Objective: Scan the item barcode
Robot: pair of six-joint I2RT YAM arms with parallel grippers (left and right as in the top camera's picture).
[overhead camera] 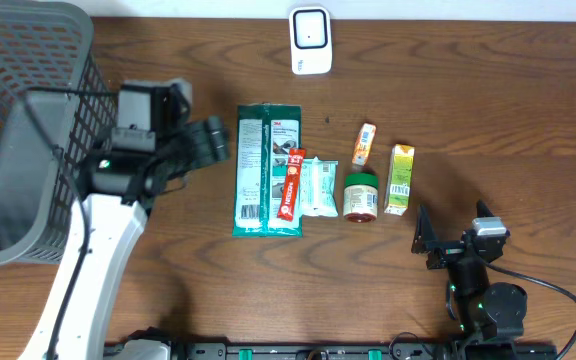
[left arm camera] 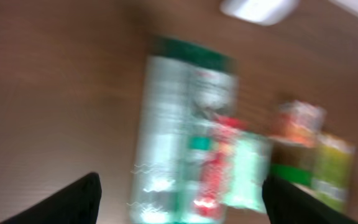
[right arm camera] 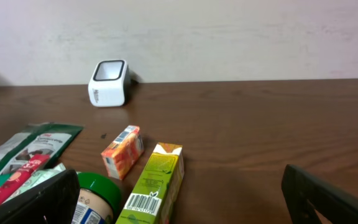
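The left gripper (overhead camera: 218,140) hangs just left of the big green packet (overhead camera: 268,170), jaws spread wide with nothing between them. The right gripper (overhead camera: 424,240), near the front right, is also wide open and empty. The green carton (right arm camera: 154,183), barcode showing, lies at the right end of the row mid-table; the white scanner (overhead camera: 310,40) stands at the far edge
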